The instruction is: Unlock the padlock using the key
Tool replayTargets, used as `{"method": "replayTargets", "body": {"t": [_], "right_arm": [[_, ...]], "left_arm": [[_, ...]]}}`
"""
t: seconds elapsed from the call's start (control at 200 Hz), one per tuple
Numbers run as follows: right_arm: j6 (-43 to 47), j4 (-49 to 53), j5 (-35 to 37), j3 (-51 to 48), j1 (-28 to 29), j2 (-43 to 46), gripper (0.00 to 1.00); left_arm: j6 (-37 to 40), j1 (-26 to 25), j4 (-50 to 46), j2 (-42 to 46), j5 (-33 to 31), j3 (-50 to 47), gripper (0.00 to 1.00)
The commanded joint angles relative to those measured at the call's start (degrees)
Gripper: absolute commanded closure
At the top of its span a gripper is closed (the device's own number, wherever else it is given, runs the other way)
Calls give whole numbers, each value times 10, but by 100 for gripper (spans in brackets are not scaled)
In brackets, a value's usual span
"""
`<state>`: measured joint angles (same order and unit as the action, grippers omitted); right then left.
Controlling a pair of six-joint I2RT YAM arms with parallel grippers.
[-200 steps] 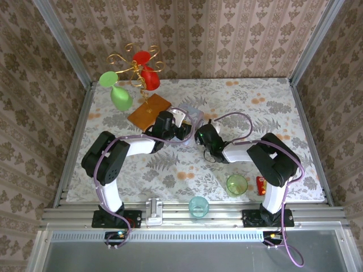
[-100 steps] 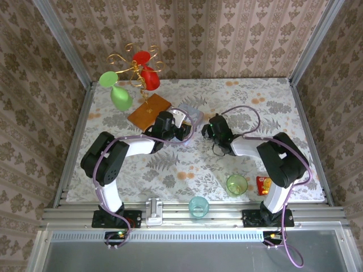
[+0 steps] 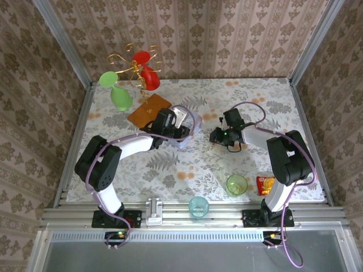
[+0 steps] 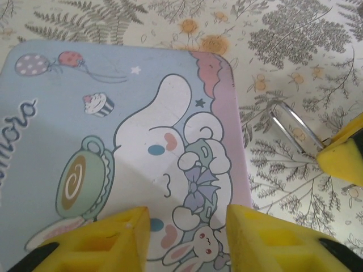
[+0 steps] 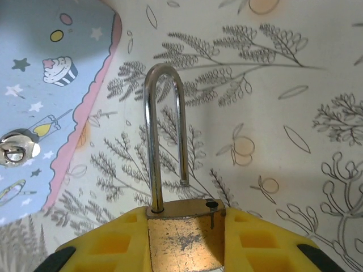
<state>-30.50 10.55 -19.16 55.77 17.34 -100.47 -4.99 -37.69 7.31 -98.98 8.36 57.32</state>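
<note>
Right gripper (image 5: 184, 218) clamps the brass padlock (image 5: 180, 243) by its body over the counter (image 5: 283, 85), one shackle (image 5: 164, 113) leg out, beside the tin (image 5: 51, 56). Left gripper (image 4: 187, 226) hangs released over that tin. Bumping the shackle down could relock it.

Far right corner of the table (image 3: 283, 102) is wide open, but a teal cup sits at the near-edge middle. Centre's tight: just a narrow gap between the blue tin (image 3: 191, 126) and the right gripper (image 3: 215, 136) clamped on the padlock (image 5: 182, 241). Goblet stand (image 3: 133, 73) and brown board (image 3: 148, 110) block the far left corner; green cup (image 3: 236, 184) and red packet (image 3: 264, 184) crowd the near right.
</note>
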Motion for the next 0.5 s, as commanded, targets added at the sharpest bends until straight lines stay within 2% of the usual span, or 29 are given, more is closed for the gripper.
{"method": "replayTargets", "body": {"t": [0.0, 0.095, 0.2, 0.325, 0.425, 0.495], "right_arm": [[42, 63, -34, 17, 0, 4, 84], [64, 108, 20, 25, -1, 4, 83], [74, 134, 49, 32, -1, -2, 83], [78, 146, 70, 32, -2, -3, 82], [71, 131, 49, 28, -9, -11, 82], [60, 96, -3, 11, -23, -14, 83]], "left_arm": [[23, -33, -126, 19, -48, 20, 50], [22, -78, -185, 14, -135, 44, 41], [5, -102, -213, 10, -199, 37, 24], [-13, -111, -220, 6, -256, 16, 21], [-16, -111, -220, 5, -288, 3, 21], [-17, -109, -225, -2, -297, 0, 21]]}}
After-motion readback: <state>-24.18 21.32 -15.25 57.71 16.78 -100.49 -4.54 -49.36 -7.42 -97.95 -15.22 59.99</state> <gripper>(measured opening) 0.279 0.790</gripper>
